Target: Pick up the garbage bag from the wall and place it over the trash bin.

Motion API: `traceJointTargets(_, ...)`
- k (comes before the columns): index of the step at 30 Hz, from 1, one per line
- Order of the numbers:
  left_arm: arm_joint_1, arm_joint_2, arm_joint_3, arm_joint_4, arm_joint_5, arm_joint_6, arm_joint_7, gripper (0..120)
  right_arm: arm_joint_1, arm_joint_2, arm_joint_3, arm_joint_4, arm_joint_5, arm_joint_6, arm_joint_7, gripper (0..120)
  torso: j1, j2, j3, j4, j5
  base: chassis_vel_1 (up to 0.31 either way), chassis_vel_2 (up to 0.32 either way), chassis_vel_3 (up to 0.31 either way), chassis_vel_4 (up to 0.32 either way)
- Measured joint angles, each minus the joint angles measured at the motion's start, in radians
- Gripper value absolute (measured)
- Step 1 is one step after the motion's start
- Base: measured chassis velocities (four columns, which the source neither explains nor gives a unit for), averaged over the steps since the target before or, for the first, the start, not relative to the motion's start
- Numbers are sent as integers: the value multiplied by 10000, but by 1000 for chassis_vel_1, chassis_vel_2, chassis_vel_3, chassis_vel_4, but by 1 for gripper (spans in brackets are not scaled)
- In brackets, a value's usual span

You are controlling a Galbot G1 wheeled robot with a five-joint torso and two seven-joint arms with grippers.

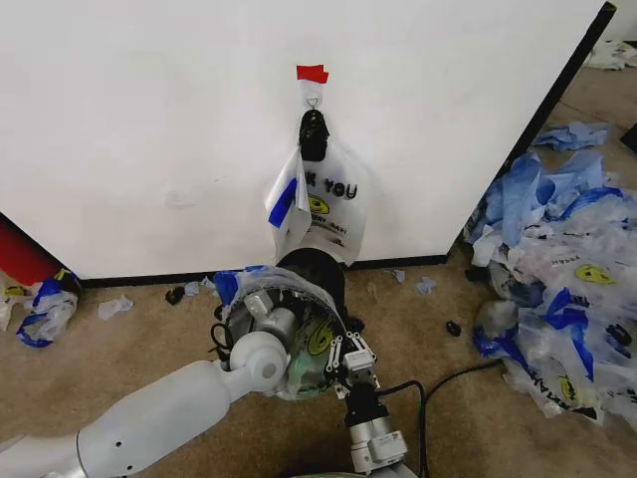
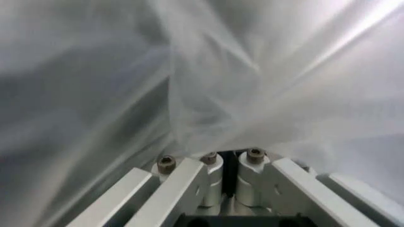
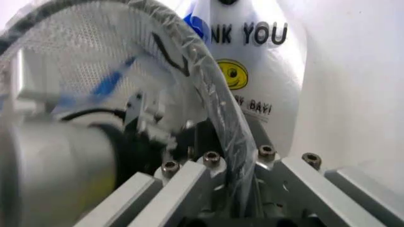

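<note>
Two bags are in play, one at the robot and one on the wall. The nearer bag (image 1: 318,341) is draped around the mouth of the single bin (image 1: 317,274), which stands on the carpet (image 1: 468,398) just before the wall (image 1: 149,119). The bag's smiley print lies by the rim and a blue edge hangs off the far left side.

The left arm (image 1: 149,418) reaches into the bin's mouth. In its wrist view, the left gripper (image 2: 230,163) has its jaws drawn almost together, with a fold of the bag's (image 2: 252,71) thin film gathered at their tips and billowing beyond.

The right gripper (image 1: 356,357) sits at the near right side of the rim. In its wrist view, the right gripper (image 3: 237,158) has its jaws closed narrowly across the rim, pinching the film (image 3: 215,94) that covers the bin's mesh (image 3: 82,42).

Beyond the bin, the second bag (image 1: 323,204) hangs flat against the wall from one hook (image 1: 313,102). A black piece sits at its gathered top and one strip of red tape (image 1: 312,73) is stuck just above. Its "YOU" print and smiley (image 3: 233,73) face the robot.

One heap of blue-and-white bags (image 1: 567,269) spreads to the right, well apart from the bin. A red cylinder (image 1: 20,254) leans at the wall's far left.
</note>
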Motion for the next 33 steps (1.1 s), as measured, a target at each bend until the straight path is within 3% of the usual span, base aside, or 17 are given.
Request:
traceJointTargets(13, 635, 249, 480, 88, 750, 277, -145, 0, 156, -88, 41, 108, 182, -86, -43, 0, 0, 0, 0, 0, -1, 0, 0, 0, 0)
traceJointTargets(24, 57, -83, 301, 357, 455, 227, -302, 0, 30, 16, -60, 87, 119, -35, -189, 0, 0, 0, 0, -2, 0, 0, 0, 0, 0)
traceJointTargets(33, -2, 122, -4, 175, 276, 165, -389, 0, 50, 134, -180, -69, 34, 2, -257, 0, 0, 0, 0, 0, -8, 0, 0, 0, 0)
